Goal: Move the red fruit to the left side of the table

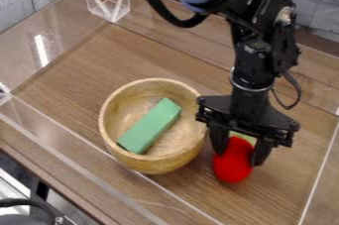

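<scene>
The red fruit [236, 167] is a small red toy resting on the brown wood-grain table [146, 56], just right of the wooden bowl. My gripper [240, 156] points straight down over it. The black fingers [216, 142] stand on either side of the fruit, drawn in against its upper half. The fruit's top is hidden between the jaws; its lower part shows below them and still sits on the table.
A round light wooden bowl [126, 95] with a green rectangular block [149, 125] inside sits close to the left of the fruit. Low clear acrylic walls [54, 33] ring the table. Bare tabletop lies to the far left and behind the bowl.
</scene>
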`<state>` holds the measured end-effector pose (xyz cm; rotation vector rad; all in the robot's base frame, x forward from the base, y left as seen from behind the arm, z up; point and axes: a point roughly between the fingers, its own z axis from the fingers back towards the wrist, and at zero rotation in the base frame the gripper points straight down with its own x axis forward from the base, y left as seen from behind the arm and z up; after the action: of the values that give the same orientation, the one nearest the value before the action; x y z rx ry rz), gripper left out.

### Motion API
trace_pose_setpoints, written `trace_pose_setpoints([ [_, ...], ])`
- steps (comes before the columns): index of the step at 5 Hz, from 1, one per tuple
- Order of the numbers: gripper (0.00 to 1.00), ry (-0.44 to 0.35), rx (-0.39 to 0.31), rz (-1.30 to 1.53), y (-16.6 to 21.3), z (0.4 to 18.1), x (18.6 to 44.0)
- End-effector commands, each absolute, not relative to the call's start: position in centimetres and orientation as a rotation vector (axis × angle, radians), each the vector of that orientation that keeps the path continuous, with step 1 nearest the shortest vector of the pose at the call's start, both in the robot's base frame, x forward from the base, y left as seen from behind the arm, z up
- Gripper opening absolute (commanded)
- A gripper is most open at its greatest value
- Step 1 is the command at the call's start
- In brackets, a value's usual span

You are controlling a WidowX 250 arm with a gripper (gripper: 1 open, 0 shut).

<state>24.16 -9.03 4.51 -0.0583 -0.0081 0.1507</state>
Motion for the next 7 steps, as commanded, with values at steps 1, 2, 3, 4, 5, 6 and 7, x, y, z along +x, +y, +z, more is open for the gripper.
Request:
trace_pose_setpoints([
  [1,0.0,-0.056,-0.071,0.148,-9.1,6.3,24.6],
  [2,0.0,-0.087,-0.082,0.162,-8.7,8.4,24.8],
  [3,0.0,-0.131,-0.092,0.206,-7.2,11.0,25.3],
  [4,0.0,-0.176,-0.099,0.279,-4.4,13.4,26.4],
  [5,0.0,-0.208,-0.091,0.365,-0.5,14.6,27.2],
  [6,0.0,-0.233,-0.072,0.443,3.6,14.9,27.7],
  [7,0.0,-0.252,-0.046,0.514,7.3,14.8,28.5],
])
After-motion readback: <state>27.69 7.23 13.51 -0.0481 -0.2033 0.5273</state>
